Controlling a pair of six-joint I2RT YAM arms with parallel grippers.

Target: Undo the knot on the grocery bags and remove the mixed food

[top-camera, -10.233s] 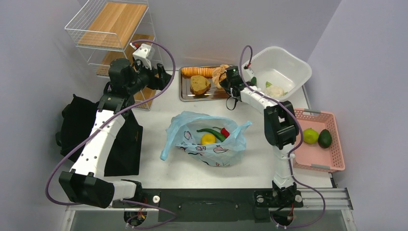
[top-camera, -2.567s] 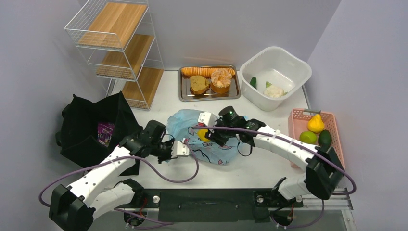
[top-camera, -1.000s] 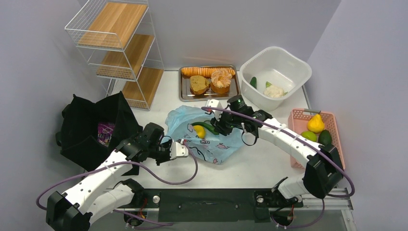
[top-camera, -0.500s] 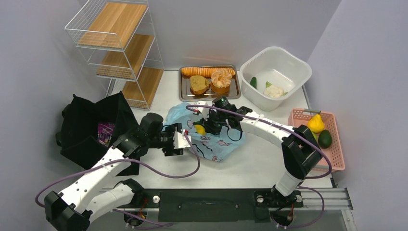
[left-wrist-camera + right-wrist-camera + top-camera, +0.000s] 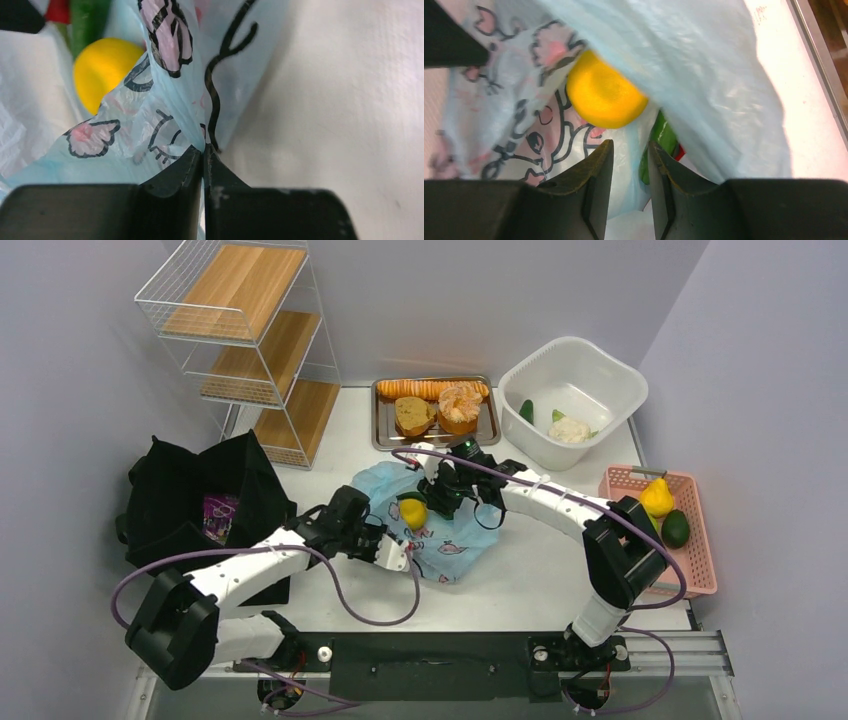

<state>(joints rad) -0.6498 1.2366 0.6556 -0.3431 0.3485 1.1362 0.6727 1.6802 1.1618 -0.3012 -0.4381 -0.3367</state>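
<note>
Your left hand (image 5: 203, 151) is clenched on the edge of the blue bag (image 5: 165, 120). Your right hand (image 5: 629, 146), fingers slightly parted, sits just short of the lemon (image 5: 605, 97).

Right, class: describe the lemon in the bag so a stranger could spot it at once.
Start at the white table, whose middle holds a pale blue cartoon-print bag. In its open mouth lies a round lemon, the only yellow thing there, beside a green vegetable.

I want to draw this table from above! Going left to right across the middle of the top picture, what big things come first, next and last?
black tote → pale blue bag → pink basket
</note>
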